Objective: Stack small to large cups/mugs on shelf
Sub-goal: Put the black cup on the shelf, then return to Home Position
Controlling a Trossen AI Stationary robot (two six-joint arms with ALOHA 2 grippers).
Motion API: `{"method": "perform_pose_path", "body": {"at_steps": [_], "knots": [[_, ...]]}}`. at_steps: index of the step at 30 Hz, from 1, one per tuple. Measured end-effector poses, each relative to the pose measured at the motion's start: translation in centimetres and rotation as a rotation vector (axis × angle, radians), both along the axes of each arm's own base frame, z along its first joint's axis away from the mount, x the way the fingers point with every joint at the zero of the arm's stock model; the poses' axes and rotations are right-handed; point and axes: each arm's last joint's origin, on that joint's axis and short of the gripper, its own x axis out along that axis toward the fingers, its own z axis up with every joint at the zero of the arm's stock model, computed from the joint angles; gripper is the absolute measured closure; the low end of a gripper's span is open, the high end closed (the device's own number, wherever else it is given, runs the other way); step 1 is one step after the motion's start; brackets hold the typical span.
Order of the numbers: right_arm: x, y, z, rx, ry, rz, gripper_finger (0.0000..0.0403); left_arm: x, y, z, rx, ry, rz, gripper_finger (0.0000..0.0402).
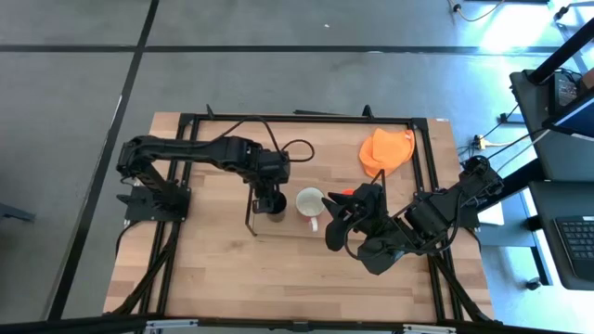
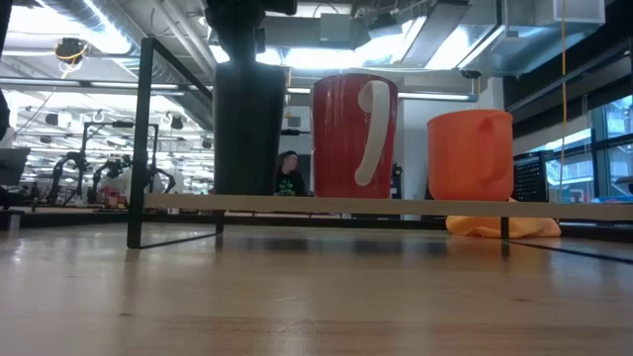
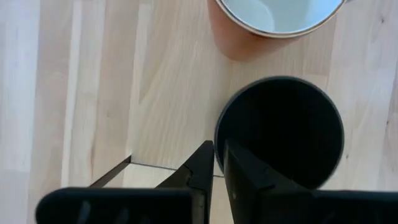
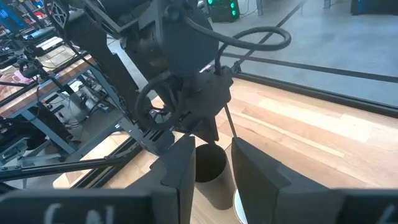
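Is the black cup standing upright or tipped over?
Upright: the black cup shows its round open mouth from above, and in the low view it stands straight on the shelf.

Three mugs in row on shelf (image 2: 297, 204): black one left, handled mug (image 1: 310, 202) middle, third (image 2: 471, 155) right

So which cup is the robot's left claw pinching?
The black cup, at the left end of the shelf. The left gripper pinches its rim; the white-inside mug and orange mug stand untouched beside it.
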Motion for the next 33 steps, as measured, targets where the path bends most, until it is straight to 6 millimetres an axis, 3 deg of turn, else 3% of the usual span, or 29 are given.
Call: {"method": "perform_pose_path", "body": {"at_steps": [11,17,26,29,33], "knots": [[0.0,0.0,0.0,-0.002,0.002,-0.001,0.0297,-2.5,0.1,2.9,0.026,-0.096,0.073,0.0371],[0.0,0.0,0.0,0.002,0.014,0.017,0.0297,-5.3,-1.3,6.9,-0.037,-0.34,0.115,0.0371],[0.4,1.2,0.0,0.218,0.043,0.209,0.0297,-10.9,-3.2,12.8,-0.252,-0.731,0.165,0.0371],[0.7,1.3,0.7,0.17,0.023,0.256,0.0297,-12.2,-3.7,14.5,-0.303,-0.86,0.13,0.0371],[0.8,1.4,3.2,0.028,-0.031,0.341,0.0297,-13.0,-5.1,16.1,-0.287,-1.007,-0.039,0.0371]]}}
